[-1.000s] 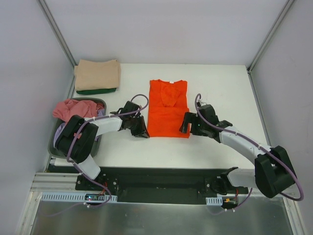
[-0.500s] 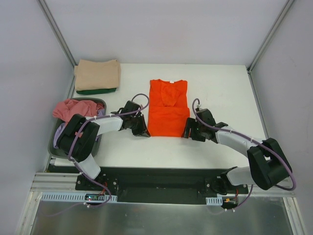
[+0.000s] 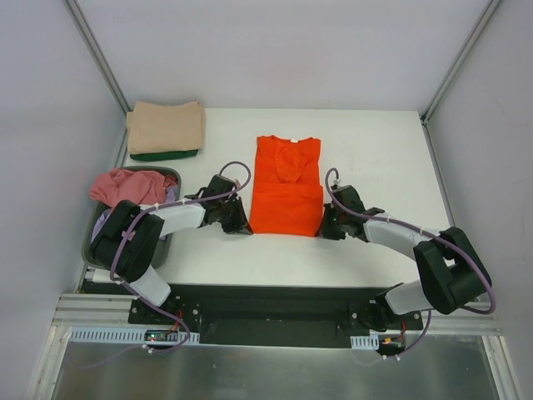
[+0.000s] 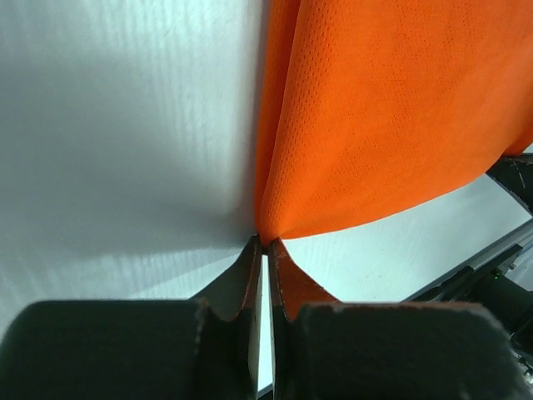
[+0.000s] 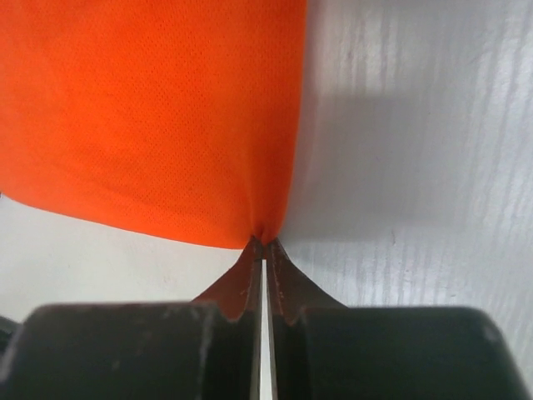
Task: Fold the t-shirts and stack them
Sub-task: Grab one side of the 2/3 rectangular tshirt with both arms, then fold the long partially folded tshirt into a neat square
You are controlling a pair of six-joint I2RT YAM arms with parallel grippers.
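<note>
Tan t-shirt (image 3: 166, 127) and dark green t-shirt (image 3: 164, 155) lie stacked, upper left. Orange t-shirt (image 3: 286, 187), frame centre, is mid-fold: left gripper (image 4: 265, 243) and right gripper (image 5: 263, 243) each pinch a lower corner. Pink t-shirt (image 3: 127, 185) waits in the basket (image 3: 172, 173).

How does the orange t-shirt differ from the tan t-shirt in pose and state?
The bright orange cloth t-shirt lies long and only partly folded; the tan cloth t-shirt is a compact folded rectangle. The orange one lies on the white table; the tan one on a folded dark green shirt. The left gripper and right gripper pinch the orange one's near corners; nothing holds the tan one.
</note>
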